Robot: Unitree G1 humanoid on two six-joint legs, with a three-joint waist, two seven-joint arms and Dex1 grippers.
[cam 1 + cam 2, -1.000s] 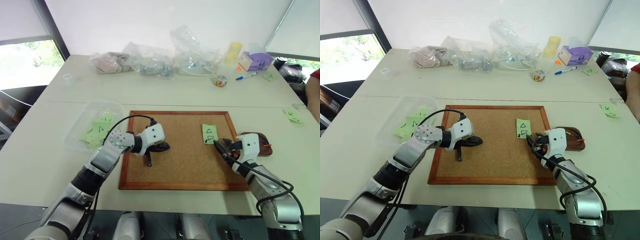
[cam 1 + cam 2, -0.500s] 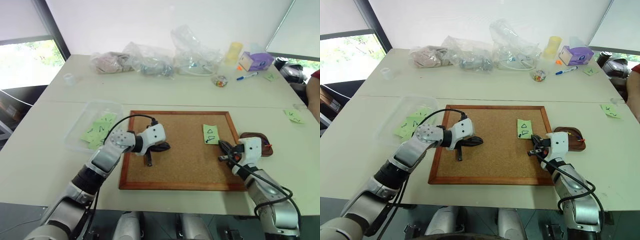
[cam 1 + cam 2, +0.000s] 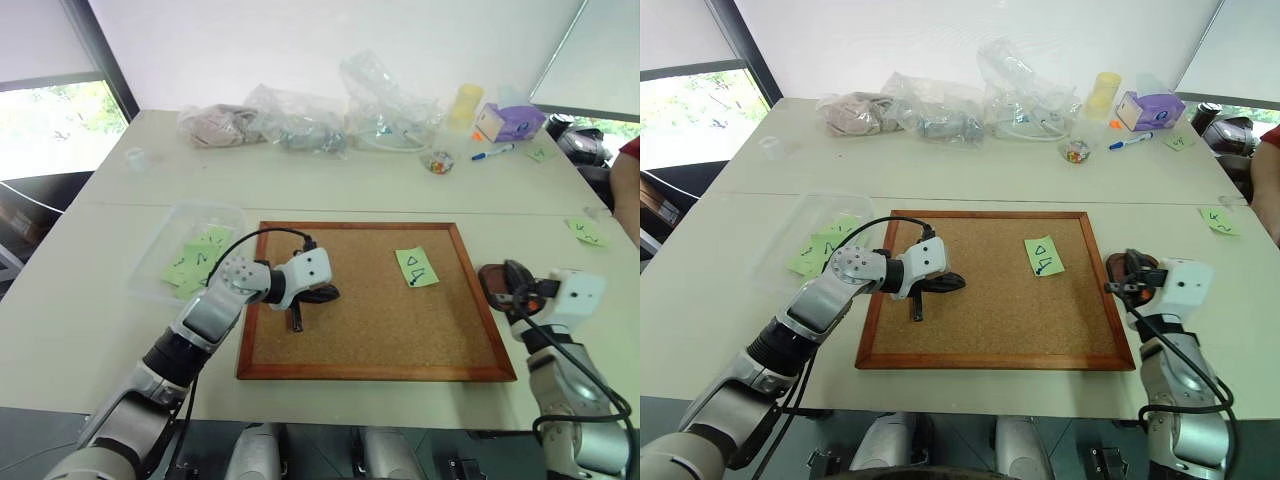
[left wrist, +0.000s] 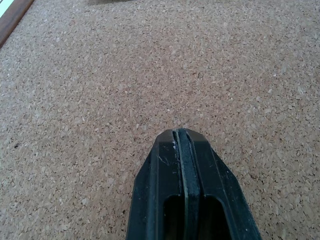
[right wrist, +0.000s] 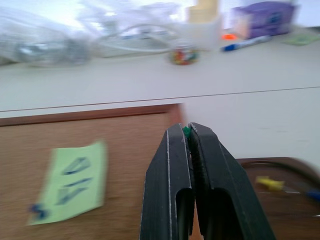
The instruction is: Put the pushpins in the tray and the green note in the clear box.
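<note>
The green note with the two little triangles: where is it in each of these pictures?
Left eye view: green note on the cork board's right half, near the far edge.
Right eye view: same spot.
Left wrist view: bare cork, no note.
Right wrist view: note beside the right gripper.
Shared landmark: the cork board.

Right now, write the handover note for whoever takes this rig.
Left end effector: shut, empty, low over the cork board.
Right end effector: shut on a green pushpin, at the tray.
Tray: right of the board, a yellow pin inside.
Note: on the board, seemingly a blue pin at its corner.
Box: left of the board.
To do: drop the pin, pull the blue one, box the note.
</note>
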